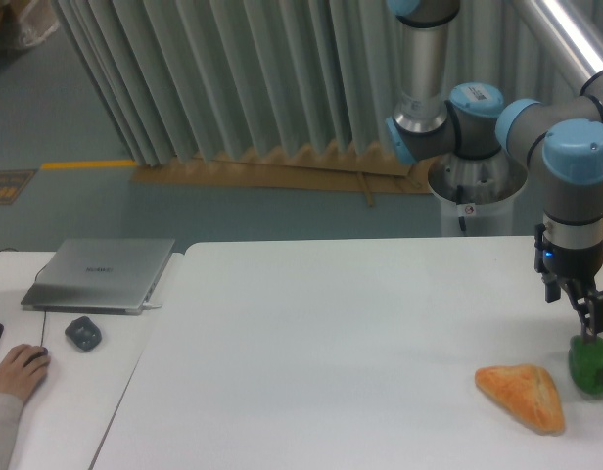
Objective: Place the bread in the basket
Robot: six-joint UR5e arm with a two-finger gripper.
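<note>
Pincer (587,318) hangs right over the green pepper (591,364), and it's spread. I'd slide it left and come down across the bread's (525,394) thicker crust. Bread's a flat golden-orange wedge lying on the table (331,343), just beside the pepper. No basket visible.

Laptop (101,274) lid bears small logo, too blurred to read; no other text legible.
</note>
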